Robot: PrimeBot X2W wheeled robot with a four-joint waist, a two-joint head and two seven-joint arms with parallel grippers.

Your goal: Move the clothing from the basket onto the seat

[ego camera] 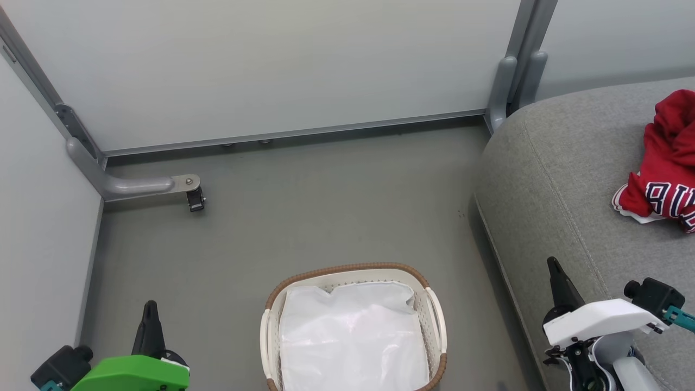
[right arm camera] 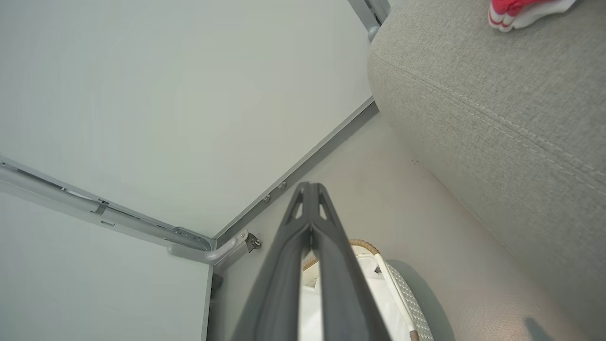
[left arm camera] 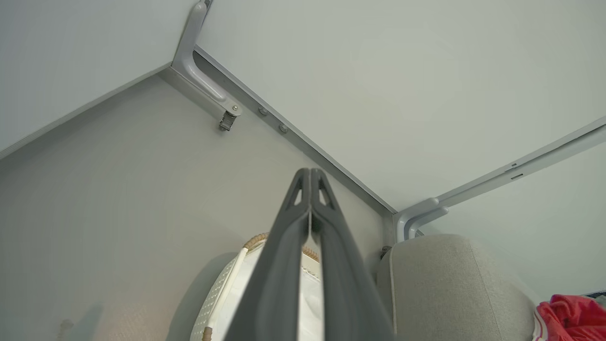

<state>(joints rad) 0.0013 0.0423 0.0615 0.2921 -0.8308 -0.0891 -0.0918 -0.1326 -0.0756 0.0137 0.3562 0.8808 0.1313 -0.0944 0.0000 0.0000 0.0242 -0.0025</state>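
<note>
The red clothing (ego camera: 668, 163) with white trim and block lettering lies crumpled on the grey seat (ego camera: 564, 179) at the right; it shows too as the clothing (left arm camera: 570, 317) and the clothing (right arm camera: 521, 9). The white basket (ego camera: 434, 315) with a brown rim stands on the floor at bottom centre, holding just a white liner (ego camera: 353, 336). My left gripper (ego camera: 150, 307) is shut and empty at the lower left, left of the basket. My right gripper (ego camera: 553, 264) is shut and empty over the seat's front edge. Their tips meet in the wrist views, left gripper (left arm camera: 310, 171), right gripper (right arm camera: 310, 185).
Pale partition walls (ego camera: 271, 65) close off the back and left. A grey metal foot with a small caster (ego camera: 194, 200) juts onto the floor at the left, and a grey post (ego camera: 507, 81) stands by the seat's back corner. Open grey floor (ego camera: 326, 206) lies beyond the basket.
</note>
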